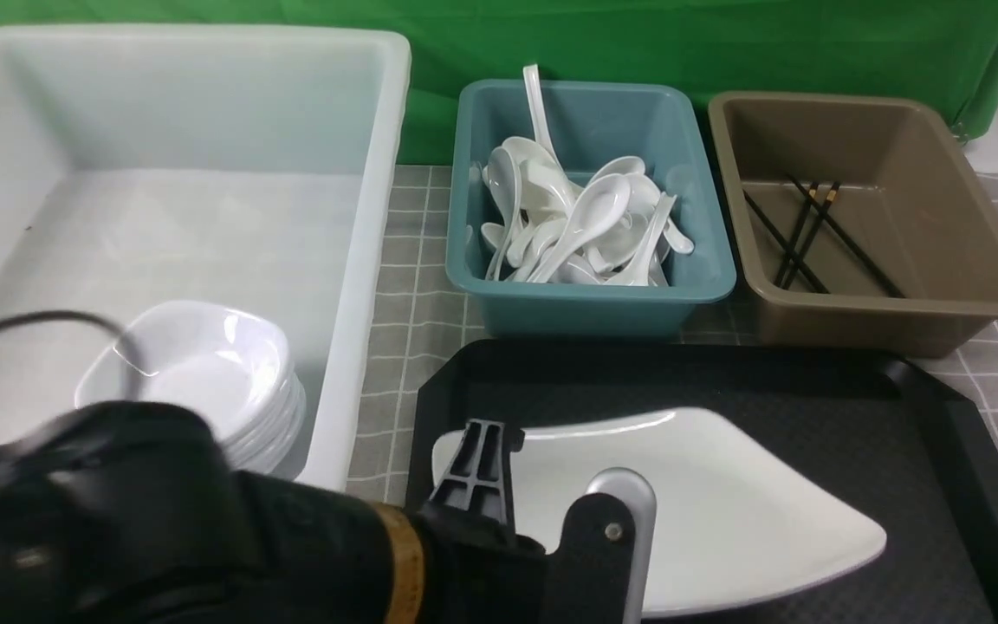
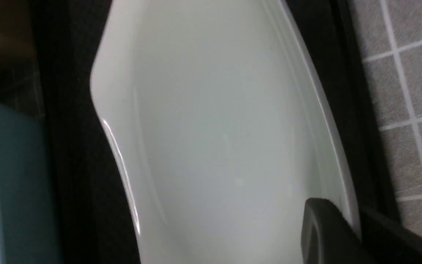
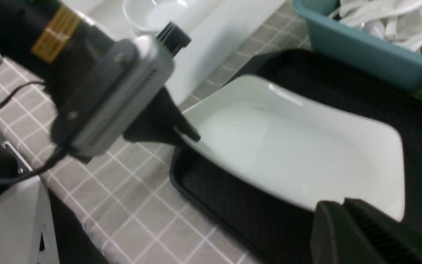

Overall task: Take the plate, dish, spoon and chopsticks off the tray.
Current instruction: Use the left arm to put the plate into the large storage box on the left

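The robot's left arm (image 1: 118, 520), black with a gold band, fills the lower left of the front view and reaches in toward the middle.

A big white tub (image 1: 204, 95) takes up the upper left of the frame. The black tray (image 1: 811, 381) spreads across the lower right, standing on a grey checked cloth (image 1: 412, 286). The plate (image 1: 724, 511) is held up above the tray, toward its left end, and looks tilted, with the gripped side raised. The left gripper (image 3: 186, 135) is closed on the plate's left rim, one finger (image 2: 324, 234) on the upper face and the other under the edge.

The right gripper (image 3: 343, 207) shows only in its own wrist view, close to a corner of the plate. Its jaws are together with nothing between them, and whether they touch the plate I cannot tell.

Behind the tray, at upper right, a brown bin (image 1: 897, 321) stands just beside a teal bin (image 1: 594, 303) at upper centre. A stack of small dishes (image 1: 204, 364) sits in the near part of the tub. A heap of white spoons (image 1: 586, 217) fills the teal bin, one handle propped against the back wall. Black chopsticks (image 1: 811, 234) with gold bands lie crossed on the floor of the brown bin.
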### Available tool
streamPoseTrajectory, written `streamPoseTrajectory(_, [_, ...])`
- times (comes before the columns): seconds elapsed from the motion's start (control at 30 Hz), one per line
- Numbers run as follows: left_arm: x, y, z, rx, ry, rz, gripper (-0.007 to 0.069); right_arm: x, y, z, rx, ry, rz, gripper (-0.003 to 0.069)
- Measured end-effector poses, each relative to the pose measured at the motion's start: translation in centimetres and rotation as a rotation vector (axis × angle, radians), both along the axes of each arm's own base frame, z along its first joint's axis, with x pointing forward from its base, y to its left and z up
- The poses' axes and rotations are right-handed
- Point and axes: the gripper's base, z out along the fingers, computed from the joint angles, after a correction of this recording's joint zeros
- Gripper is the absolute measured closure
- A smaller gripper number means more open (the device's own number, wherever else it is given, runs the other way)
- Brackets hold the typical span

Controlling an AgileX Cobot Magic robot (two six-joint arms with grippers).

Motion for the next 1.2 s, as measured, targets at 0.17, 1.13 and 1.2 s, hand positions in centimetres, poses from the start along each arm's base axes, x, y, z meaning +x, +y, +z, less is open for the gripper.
streamPoseTrajectory(0.17, [-1.7,1.3,2.5,-0.086,0.013,0.002,0.0594,0.3,-0.3,0.5,-0.010,-0.053,-0.029,0.0609])
streamPoseTrajectory(1.13, [3.8,9.8,11.7,-0.039,-0.378,0.643,0.0594,1.6,0.7,4.8,0.067,-0.156,-0.061,0.0638])
streamPoseTrajectory(1.2, [5.4,10.7,11.2,-0.025,-0.368,0.715,0.0594,1.8,1.0,4.7,0.049,-0.155,-0.045,0.0638])
